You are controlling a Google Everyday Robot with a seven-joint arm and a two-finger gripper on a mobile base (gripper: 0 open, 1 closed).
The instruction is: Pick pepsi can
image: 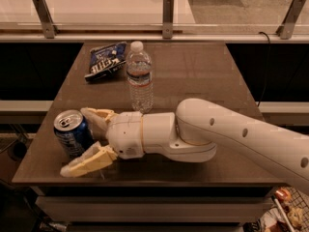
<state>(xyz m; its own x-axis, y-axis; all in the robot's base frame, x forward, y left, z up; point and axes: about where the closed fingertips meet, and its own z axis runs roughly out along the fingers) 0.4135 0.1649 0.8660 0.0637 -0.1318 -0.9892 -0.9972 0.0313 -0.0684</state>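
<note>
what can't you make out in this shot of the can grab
Camera view only:
- pepsi can: lower right side hidden by the open end effector straddling it at the table front left; contact unclear.
- snack bag: print blurred.
- arm: base cut off by the right edge.

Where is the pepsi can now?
Camera view: the pepsi can stands upright on the table, front-left corner, between the open fingers of the gripper, nearer than the water bottle.

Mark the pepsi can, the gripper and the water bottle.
pepsi can (pixel 68 120), camera view, silver top.
gripper (pixel 75 140), camera view, midway between open fingertips, straddling the pepsi can.
water bottle (pixel 141 80), camera view, label band.
</note>
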